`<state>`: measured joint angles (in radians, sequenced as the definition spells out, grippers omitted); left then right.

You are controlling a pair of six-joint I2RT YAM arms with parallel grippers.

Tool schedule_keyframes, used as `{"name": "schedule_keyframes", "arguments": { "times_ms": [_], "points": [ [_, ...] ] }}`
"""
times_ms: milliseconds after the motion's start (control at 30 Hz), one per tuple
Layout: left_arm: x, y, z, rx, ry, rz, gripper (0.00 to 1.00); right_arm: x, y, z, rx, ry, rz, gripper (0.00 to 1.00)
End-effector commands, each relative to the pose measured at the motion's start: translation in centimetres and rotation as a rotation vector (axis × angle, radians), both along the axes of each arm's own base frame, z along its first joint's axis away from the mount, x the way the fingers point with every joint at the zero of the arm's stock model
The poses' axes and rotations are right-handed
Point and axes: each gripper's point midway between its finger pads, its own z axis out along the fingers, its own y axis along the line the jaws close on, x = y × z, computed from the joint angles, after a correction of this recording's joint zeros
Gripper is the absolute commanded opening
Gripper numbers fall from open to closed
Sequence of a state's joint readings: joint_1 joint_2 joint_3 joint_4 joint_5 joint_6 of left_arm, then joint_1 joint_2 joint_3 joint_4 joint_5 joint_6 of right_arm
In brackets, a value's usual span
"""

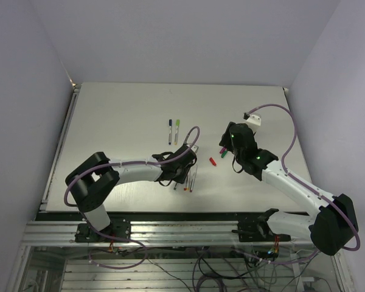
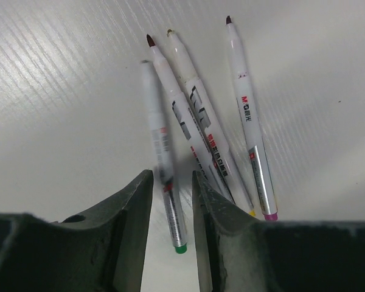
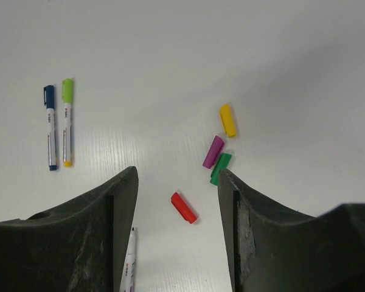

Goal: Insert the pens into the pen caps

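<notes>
i'm seeing the left gripper [image 2: 172, 176] straddling a thin white green-ended pen [image 2: 157, 121] on the white bench [image 2: 61, 91], jaws narrow, not touching; the right gripper [image 3: 176, 172] is hovering part open, high up near the purple and green plastic caps.

I see a red cap [image 3: 184, 207], yellow cap [image 3: 227, 120], purple cap [image 3: 213, 151], green cap [image 3: 220, 168]; white pens [image 2: 181, 118] carry black print.

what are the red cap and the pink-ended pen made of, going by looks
Red cap: likely opaque moulded plastic, smooth, slight sheen. Pink-ended pen: white barrel looks like glossy plastic with printed lettering; the silvery stretch near its end could be foil or metallic print, unclear which.
</notes>
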<state>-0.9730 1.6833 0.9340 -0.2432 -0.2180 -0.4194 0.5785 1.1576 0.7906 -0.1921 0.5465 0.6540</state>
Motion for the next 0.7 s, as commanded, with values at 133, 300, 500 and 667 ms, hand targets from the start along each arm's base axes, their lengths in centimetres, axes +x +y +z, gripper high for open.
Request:
{"name": "schedule_keyframes", "arguments": {
  "times_ms": [133,300,500,667],
  "points": [
    [0.0,-1.3,-0.1,-0.031,0.003,-0.006,0.41,0.1,-0.5,0.3,0.001,-0.016,-0.022,0.54],
    [-0.2,-0.6,-0.5,-0.005,0.016,0.014,0.41,0.2,-0.4,0.3,-0.002,-0.016,-0.018,0.54],
    [-1.1,1.6,-1.1,0.073,0.052,0.053,0.39,0.3,-0.3,0.0,0.002,-0.009,-0.010,0.54],
    [-2.1,2.9,-1.3,0.105,0.080,0.064,0.37,0.4,-0.1,0.0,0.011,-0.009,-0.005,0.54]
  ]
}}
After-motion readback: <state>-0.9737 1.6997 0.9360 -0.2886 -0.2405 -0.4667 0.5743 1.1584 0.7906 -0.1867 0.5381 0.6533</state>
